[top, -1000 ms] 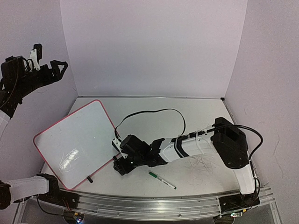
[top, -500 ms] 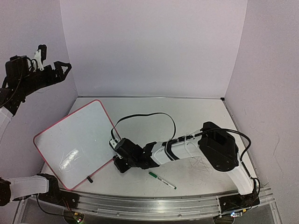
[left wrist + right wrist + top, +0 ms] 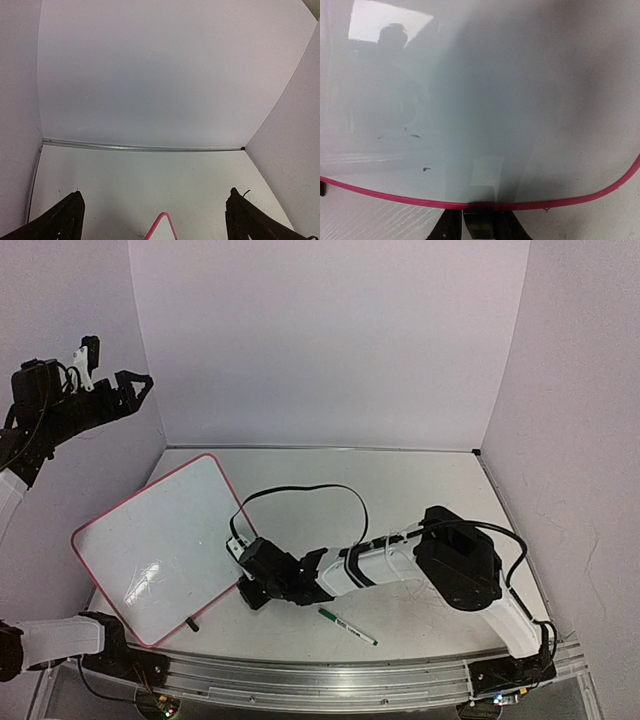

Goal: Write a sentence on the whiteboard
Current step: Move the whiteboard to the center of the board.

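Reaching right arm: it is stretching low across the table [image 3: 430, 485] toward the left side, and the right gripper [image 3: 250, 587] is sitting at the right edge of the whiteboard [image 3: 160, 540].
Right gripper state: its fingers [image 3: 451, 227] are pressing from both sides on the black clip foot [image 3: 479, 224] just under the pink rim [image 3: 395, 196], so the jaws are standing narrow and clamping the whiteboard at this place.
Whiteboard place: it is lying on the left part of the table, turned diagonally, with one rounded corner pointing toward the back wall. A second clip foot [image 3: 192, 624] is showing at its near edge.
Whiteboard surface: it is shining with pale reflections. In the right wrist view it is carrying a few small dark specks [image 3: 415, 136].
Left arm: it is holding the left gripper [image 3: 155, 212] high in the air at the left side, well apart from the board. Its fingers [image 3: 65, 220] are standing wide apart and are gripping nothing.
Marker [image 3: 348, 627]: it is lying on the table close to the front edge, near the right gripper but not touching it.
Black cable [image 3: 300, 490]: it is arching over the right arm.
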Robot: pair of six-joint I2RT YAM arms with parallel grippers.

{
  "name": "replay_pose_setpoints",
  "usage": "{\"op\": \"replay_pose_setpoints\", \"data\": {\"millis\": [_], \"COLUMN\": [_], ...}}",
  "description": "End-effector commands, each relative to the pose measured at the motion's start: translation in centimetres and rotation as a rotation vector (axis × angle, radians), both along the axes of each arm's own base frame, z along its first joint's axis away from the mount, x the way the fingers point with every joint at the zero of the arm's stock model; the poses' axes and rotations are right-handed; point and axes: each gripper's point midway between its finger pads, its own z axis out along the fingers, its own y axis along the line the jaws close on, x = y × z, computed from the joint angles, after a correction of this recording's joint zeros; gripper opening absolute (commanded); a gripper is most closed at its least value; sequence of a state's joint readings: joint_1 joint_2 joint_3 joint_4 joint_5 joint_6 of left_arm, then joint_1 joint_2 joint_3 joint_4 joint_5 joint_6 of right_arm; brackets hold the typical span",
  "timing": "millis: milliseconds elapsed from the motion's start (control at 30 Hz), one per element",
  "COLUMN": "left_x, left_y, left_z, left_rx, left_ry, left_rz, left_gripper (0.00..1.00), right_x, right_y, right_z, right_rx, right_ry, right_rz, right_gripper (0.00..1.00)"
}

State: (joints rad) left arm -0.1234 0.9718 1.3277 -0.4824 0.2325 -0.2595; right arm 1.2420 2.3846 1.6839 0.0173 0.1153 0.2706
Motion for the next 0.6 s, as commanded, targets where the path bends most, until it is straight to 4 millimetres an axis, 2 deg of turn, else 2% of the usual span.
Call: {"op": "replay_pose_setpoints", "data": {"millis": [0, 167, 300, 567], "left_x": [0.0, 0.5, 0.8, 1.3], "left_y": [0.2, 0.1, 0.0, -0.4], "left_z": [1.0, 1.0, 0.9, 0.6], "left_rx": [-0.005, -0.001, -0.006, -0.021], "left_ry": [-0.028, -0.021, -0.015, 0.002], "left_rz": [0.007, 0.005, 0.004, -0.016], "left_gripper": [0.99, 0.99, 0.99, 1.0], "right_x": [0.7, 1.2, 1.9, 3.5], "right_y": [1.7, 0.3, -1.6, -6.1], "right_z": [1.8, 2.4, 3.3, 4.2], "right_rx": [0.079, 0.087, 0.079, 0.071], "right_ry": [-0.041, -0.074, -0.125, -0.172], "right_rz": [-0.02, -0.072, -0.132, -0.251], "right_gripper": [0.16, 0.07, 0.02, 0.0]}}
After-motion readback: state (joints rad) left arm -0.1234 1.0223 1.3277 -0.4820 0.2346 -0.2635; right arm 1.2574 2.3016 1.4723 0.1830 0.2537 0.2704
